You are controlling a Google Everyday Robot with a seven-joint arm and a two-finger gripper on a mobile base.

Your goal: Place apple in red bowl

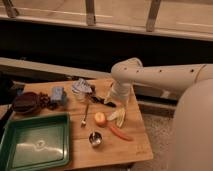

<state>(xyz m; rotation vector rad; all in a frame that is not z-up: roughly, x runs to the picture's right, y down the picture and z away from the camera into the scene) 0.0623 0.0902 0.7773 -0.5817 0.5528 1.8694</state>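
Observation:
The apple (100,118) is a small yellow-orange fruit lying on the wooden table (135,145), near its middle. The white arm reaches in from the right and bends down over the table's far right part. My gripper (114,100) is at the arm's low end, behind and to the right of the apple and apart from it. The red bowl is hidden behind the arm.
Pale wedge slices (118,116) and a carrot (119,132) lie right of the apple. A metal cup (95,138) stands in front of it and a spoon (85,116) lies to its left. A green tray (35,145), dark brown bowls (26,102), a blue item (58,95) and a crumpled bag (81,86) are further left.

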